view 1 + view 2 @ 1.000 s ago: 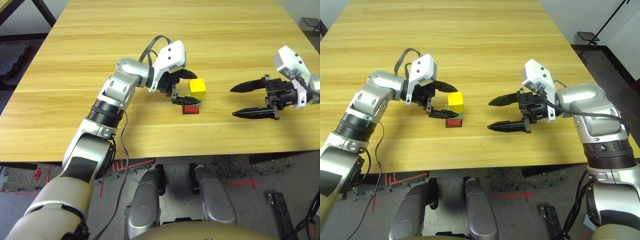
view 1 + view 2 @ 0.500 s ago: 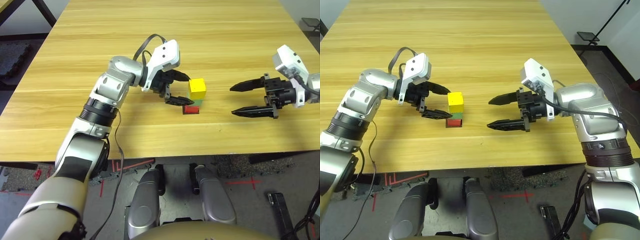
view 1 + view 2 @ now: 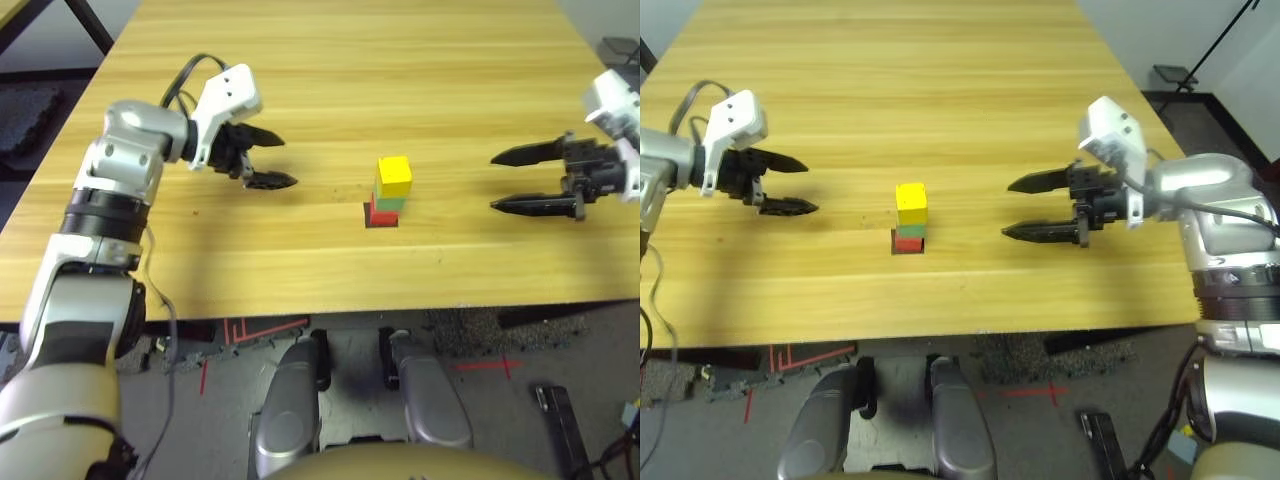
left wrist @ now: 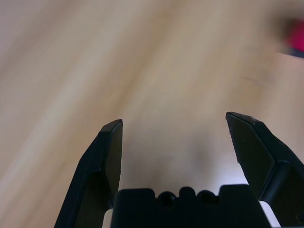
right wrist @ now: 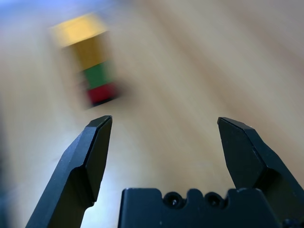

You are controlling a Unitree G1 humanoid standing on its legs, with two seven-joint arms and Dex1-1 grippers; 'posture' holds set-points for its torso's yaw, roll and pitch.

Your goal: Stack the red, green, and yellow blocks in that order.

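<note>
So the stack is up: yellow block (image 3: 394, 177) on top of the green block (image 3: 389, 203), red block (image 3: 908, 244) at the bottom, sitting on the black patch (image 3: 372, 222). Left gripper (image 3: 812, 187) and right gripper (image 3: 1006, 209) are both wide open, nothing held, one well off each side.

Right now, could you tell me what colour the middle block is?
Green, clearest in the right wrist view.

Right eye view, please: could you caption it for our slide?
Yellow block atop green atop red, between two open grippers.
</note>
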